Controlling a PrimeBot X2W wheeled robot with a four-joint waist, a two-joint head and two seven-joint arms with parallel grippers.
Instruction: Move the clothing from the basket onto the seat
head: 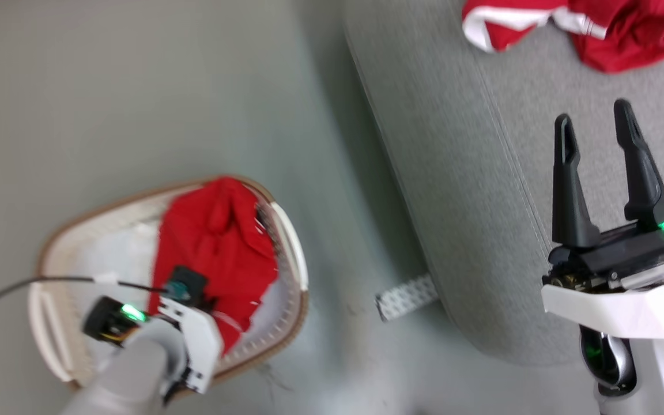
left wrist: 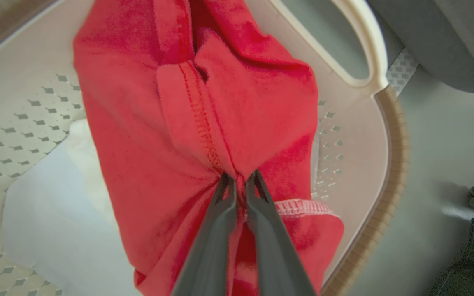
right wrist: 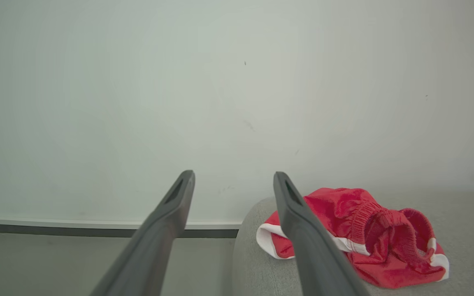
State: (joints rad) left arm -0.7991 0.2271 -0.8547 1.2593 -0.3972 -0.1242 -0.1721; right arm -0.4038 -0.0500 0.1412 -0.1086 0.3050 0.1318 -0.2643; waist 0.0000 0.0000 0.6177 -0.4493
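Inside the basket (head: 293, 236), left claw (left wrist: 240, 177) is clenched on a red garment (left wrist: 146, 135). Right claw (head: 592, 112) hangs released over the sofa (head: 453, 202); red shorts (head: 614, 34) lie on it.

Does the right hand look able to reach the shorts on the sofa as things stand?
Probably yes: the right hand is open near the sofa, with nothing between it and the shorts.

The head view looks down, sharing the brown-rimmed white plastic basket (head: 294, 248) with the close left wrist view. The right wrist view looks level.
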